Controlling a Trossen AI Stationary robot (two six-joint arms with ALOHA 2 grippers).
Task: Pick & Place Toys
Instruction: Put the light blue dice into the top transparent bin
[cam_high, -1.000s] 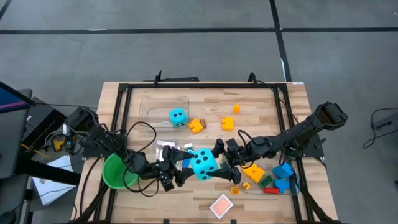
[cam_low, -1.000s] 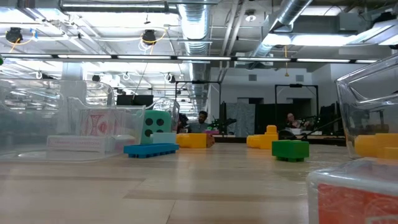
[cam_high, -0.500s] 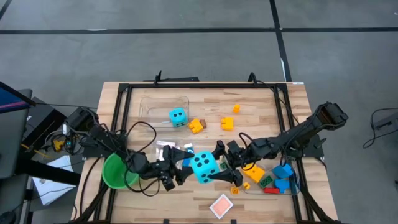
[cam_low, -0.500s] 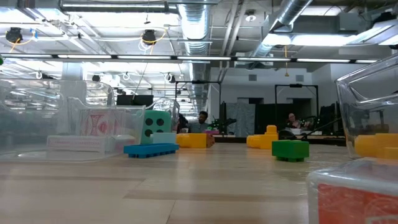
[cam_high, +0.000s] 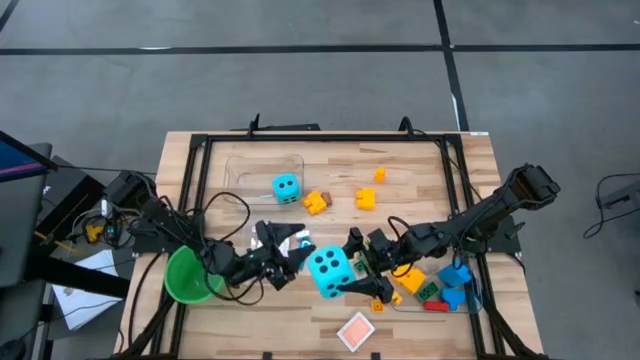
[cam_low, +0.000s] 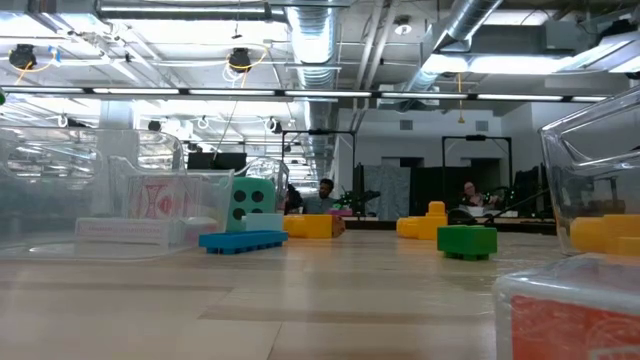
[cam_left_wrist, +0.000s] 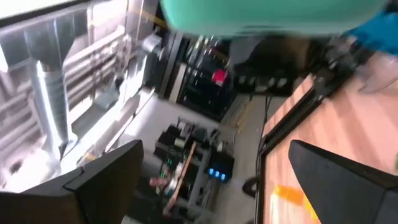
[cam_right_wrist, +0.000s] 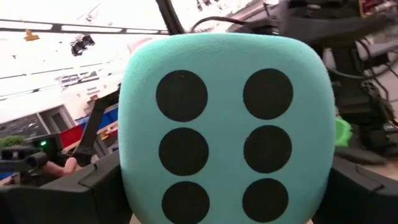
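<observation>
Overhead: large cyan die (cam_high: 329, 270) near the table's front middle, clamped between the fingers of the right gripper (cam_high: 352, 277), left gripper (cam_high: 285, 250) just beside it with jaws spread and empty. Right wrist: six-dot face of the die filling the frame between both dark fingers (cam_right_wrist: 99, 183). Best kept squeezed evenly and carried level, clear of the left arm, toward a clear bin (cam_high: 262, 176).

Robotics lab: exposed ceiling ducts (cam_low: 300, 40), equipment racks (cam_low: 470, 170), workbench (cam_high: 330, 165).
</observation>
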